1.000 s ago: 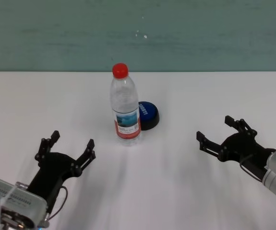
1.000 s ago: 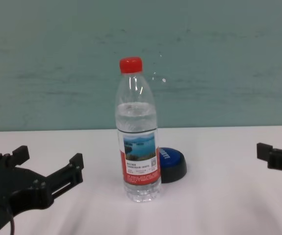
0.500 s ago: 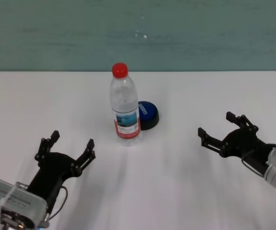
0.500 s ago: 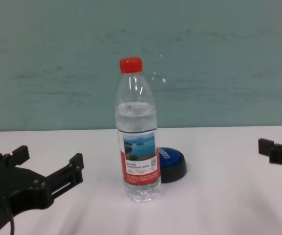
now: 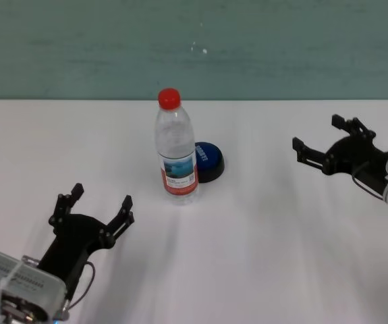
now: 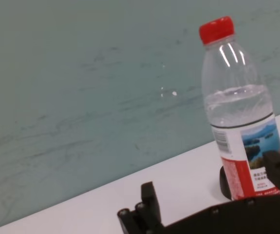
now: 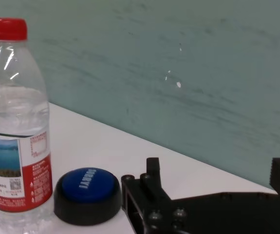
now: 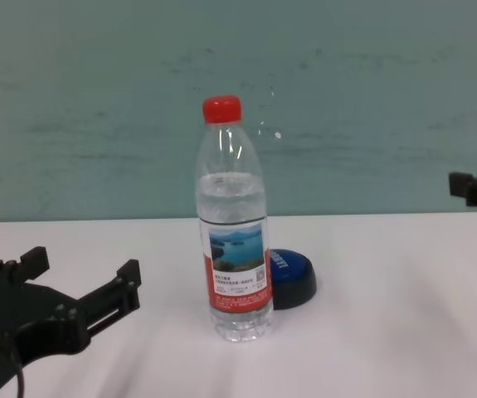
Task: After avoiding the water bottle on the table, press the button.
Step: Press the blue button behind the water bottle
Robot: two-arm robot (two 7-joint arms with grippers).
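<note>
While the bottle (image 5: 176, 150) stands upright on the table (image 5: 261, 236), touching the button (image 5: 208, 161) behind it, the right gripper (image 5: 322, 144) hovers well apart (fingers spread, empty); the left gripper (image 5: 100, 208) rests open nearby.

there is one water bottle (image 5: 176, 154), standing upright with one red cap (image 5: 169, 98) and one label (image 5: 178, 175). there is one blue button (image 5: 208, 160), just behind and beside the bottle. both sit on one white surface (image 5: 247, 236). two claws are counted: one left claw (image 5: 92, 208) and one right claw (image 5: 320, 140), each with its fingers spread apart.
</note>
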